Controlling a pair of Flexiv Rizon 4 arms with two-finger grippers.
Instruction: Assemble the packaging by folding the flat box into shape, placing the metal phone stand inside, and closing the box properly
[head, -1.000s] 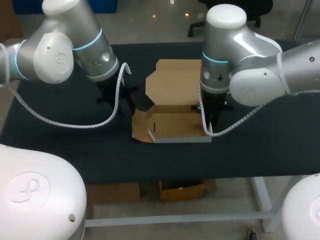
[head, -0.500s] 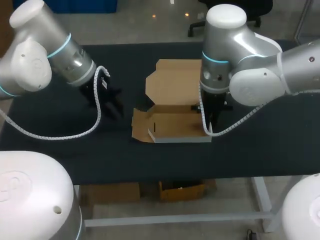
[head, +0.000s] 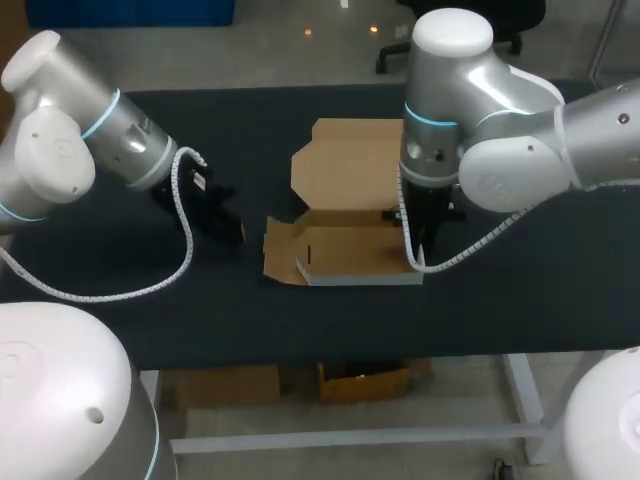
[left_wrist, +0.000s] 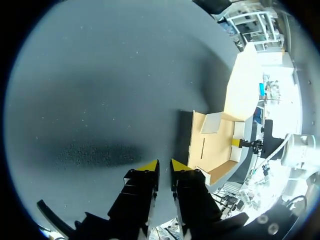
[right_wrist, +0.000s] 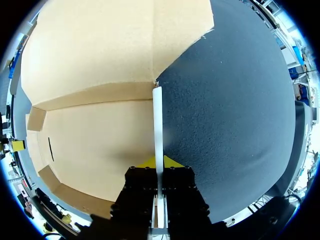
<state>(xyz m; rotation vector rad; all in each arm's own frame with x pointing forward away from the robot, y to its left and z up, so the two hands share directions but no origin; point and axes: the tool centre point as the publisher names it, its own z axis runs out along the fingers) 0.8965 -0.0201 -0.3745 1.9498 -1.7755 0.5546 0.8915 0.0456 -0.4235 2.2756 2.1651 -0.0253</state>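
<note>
The brown cardboard box lies half folded at the table's middle, its lid panel flat behind it and a side flap spread out to the left. My right gripper stands at the box's right side. In the right wrist view my right gripper is shut on the upright right side wall. My left gripper hovers over bare table left of the box. In its own view my left gripper holds nothing, its yellow tips a narrow gap apart, with the box ahead. No phone stand shows.
The dark table has bare cloth to the left, right and front of the box. The left arm's white cable loops down over the table's left part.
My left arm has pulled back leftward from the box's left side, and its fingers have drawn closer together. The right arm and the box have not moved.
</note>
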